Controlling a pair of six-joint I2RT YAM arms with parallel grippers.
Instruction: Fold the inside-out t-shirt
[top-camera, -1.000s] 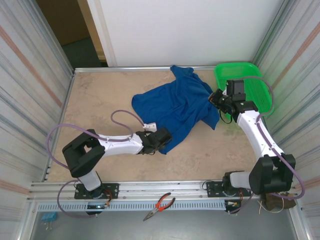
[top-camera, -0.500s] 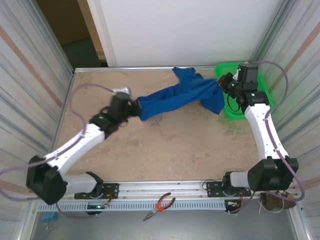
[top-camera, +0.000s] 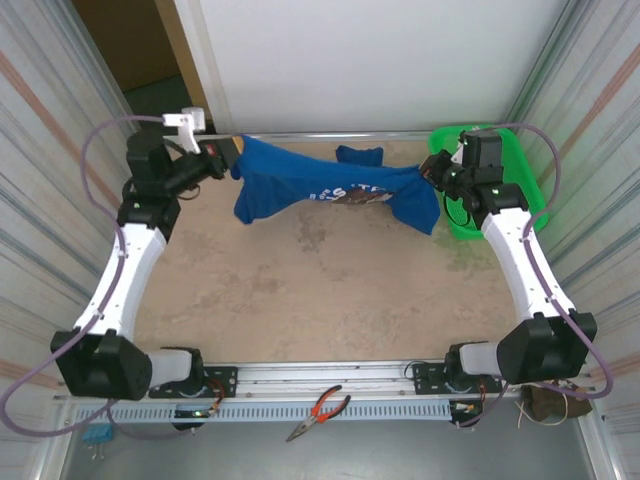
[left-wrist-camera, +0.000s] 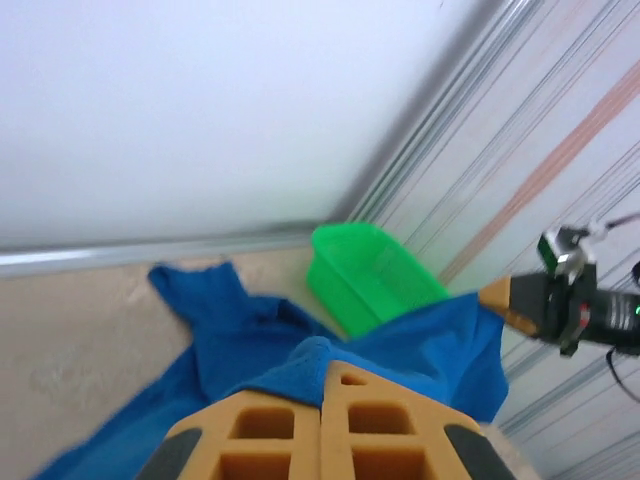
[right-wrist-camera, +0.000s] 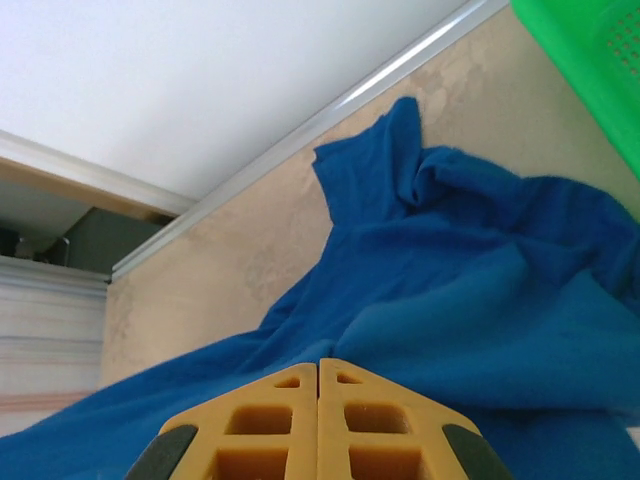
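Shirt: the blue shirt (top-camera: 330, 190) hangs in the air at the far side of the table (top-camera: 330, 300), pulled long between the two arms
Left gripper: the left gripper (top-camera: 228, 162) is up high by the far left corner, and its jaws are pressed together on one edge of the shirt
Right gripper: the right gripper (top-camera: 432, 175) is up near the basket (top-camera: 528, 195), and its jaws are pinched tight on the other end of the shirt
What hangs down: one floppy part droops just under the right gripper and one sleeve sticks out toward the back rail; white letters show in the middle of the cloth
What has changed: a second ago the shirt lay in a bunched heap on the table and the left arm was low and reaching in to the middle of the table; now that arm has swung far out to the left and up, and the heap has turned into a long stretched band
What it means: the shirt is being opened out, which I think has to come first; it is not flat yet and no fold is made, so the job looks like it is only starting
Watch out: the right end hangs close to the basket, so the cloth could catch on its rim
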